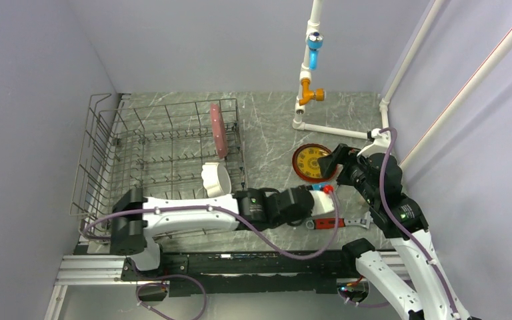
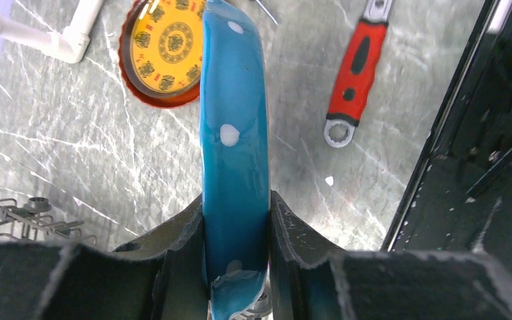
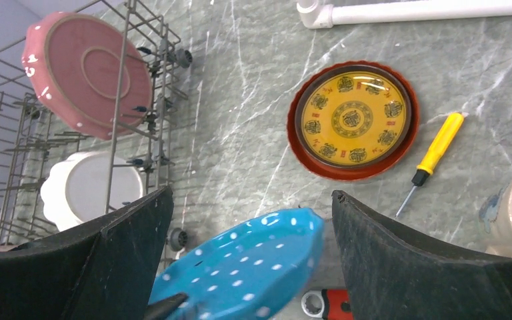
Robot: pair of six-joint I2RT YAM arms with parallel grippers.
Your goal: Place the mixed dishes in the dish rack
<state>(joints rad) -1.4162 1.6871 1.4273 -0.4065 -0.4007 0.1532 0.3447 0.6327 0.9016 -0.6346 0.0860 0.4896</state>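
At lower centre, the blue plate, pinched by the left gripper with the right gripper spread empty, is best slid upright into the dish rack.

The left arm lies low and nearly straight, reaching from its base at the near left corner out to the right, its dark wrist past the middle of the top view. The left gripper is clamped on a blue plate, which stands edge-on between its fingers, one pressed against each face.

The right arm rises from its base at the near right, bends at the elbow and reaches back towards the left, wrist tipped downward. The right gripper has its jaws spread wide, and its fingers are empty and clear of the same plate.
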